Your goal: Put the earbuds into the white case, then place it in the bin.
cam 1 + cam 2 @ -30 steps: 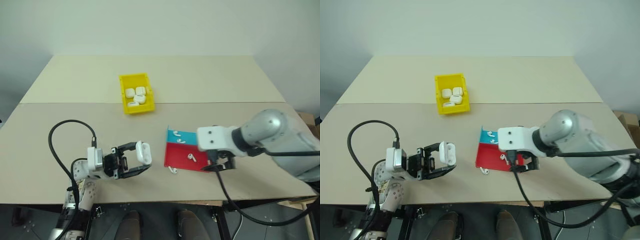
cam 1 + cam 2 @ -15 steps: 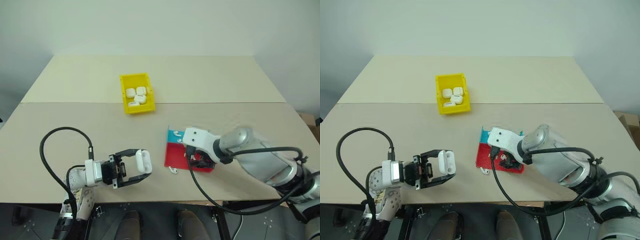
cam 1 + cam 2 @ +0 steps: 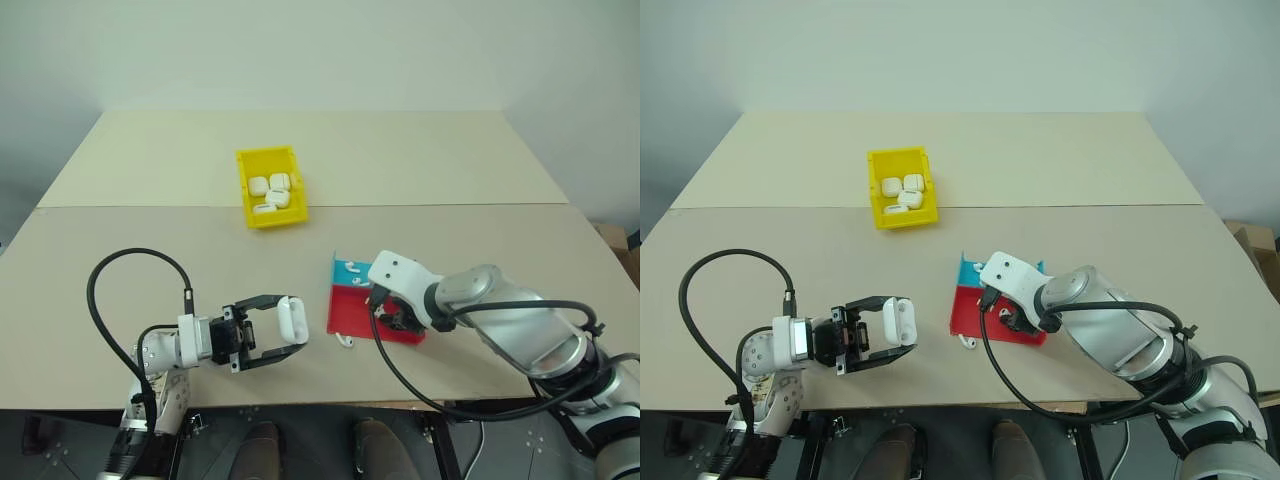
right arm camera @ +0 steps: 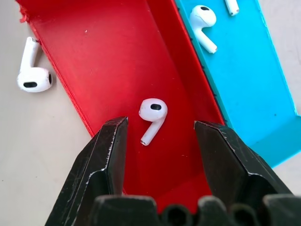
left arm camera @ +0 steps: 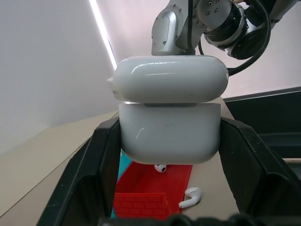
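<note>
My left gripper (image 3: 289, 323) is shut on the white case (image 3: 291, 317), holding it above the table's near left. In the left wrist view the case (image 5: 169, 113) sits between the two black fingers (image 5: 101, 169). My right gripper (image 3: 392, 318) points down over the red half of the tray (image 3: 345, 312). Its jaws are open on either side of one earbud (image 4: 153, 112), which lies on the red surface, and do not touch it. A second earbud (image 4: 32, 77) lies on the table beside the tray. Others (image 4: 203, 16) rest on the blue half. The yellow bin (image 3: 245, 192) stands farther back.
Several white cases (image 3: 272, 190) lie inside the bin. A black cable (image 3: 120, 300) loops over the table by my left arm. A seam (image 3: 150, 207) crosses the beige table behind the tray, and the front edge is close to both grippers.
My right gripper has swung left and down over the red half of the tray, rolled at the wrist, and narrowed its jaws around an earbud. The left gripper keeps the case in about the same place.
</note>
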Controlling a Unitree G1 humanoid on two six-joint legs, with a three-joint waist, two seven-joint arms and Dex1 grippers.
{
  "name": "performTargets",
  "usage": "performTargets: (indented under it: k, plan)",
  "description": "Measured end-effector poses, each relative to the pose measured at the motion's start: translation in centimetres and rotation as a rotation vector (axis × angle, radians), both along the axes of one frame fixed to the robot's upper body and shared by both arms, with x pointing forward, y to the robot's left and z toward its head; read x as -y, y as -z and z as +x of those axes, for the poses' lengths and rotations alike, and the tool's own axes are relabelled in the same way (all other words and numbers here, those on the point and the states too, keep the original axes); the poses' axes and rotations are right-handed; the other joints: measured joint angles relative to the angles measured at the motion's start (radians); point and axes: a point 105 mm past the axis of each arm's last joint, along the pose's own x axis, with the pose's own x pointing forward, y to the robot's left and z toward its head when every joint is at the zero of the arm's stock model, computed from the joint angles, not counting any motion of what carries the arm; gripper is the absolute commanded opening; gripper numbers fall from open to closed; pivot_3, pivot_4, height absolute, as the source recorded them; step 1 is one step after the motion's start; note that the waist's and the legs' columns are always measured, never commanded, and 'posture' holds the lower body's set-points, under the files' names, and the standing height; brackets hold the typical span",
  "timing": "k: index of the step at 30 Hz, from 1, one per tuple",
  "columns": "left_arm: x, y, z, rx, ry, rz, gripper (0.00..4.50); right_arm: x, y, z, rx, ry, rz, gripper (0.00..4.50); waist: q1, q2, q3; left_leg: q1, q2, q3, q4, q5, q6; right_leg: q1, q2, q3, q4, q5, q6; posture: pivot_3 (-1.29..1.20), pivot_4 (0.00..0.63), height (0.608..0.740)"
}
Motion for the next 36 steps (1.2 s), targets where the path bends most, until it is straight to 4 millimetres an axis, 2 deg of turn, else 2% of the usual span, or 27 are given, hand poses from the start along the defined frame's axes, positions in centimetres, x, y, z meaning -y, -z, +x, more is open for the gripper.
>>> performTargets:
  k: [13, 36]
  plan:
    - [-0.2, 0.6, 0.0, -0.016, -0.035, 0.031, 2.81, -0.3, 1.1, 0.4, -0.05, 0.037, 0.019, 2.7, -0.003, 0.0, 0.0, 0.0, 0.0, 0.0, 0.0, 0.0, 0.0, 0.0, 0.0, 0.0, 0.0, 0.0, 0.0, 0.0, 0.15, 0.74]
    - [-0.5, 1.2, 0.2, -0.035, -0.095, 0.058, 2.81, -0.7, 1.5, 0.6, -0.05, 0.051, 0.019, 2.7, -0.02, 0.0, 0.0, -0.001, 0.0, -0.001, -0.001, 0.0, 0.0, 0.0, 0.0, 0.0, -0.001, 0.0, 0.0, 0.0, 0.15, 0.74]
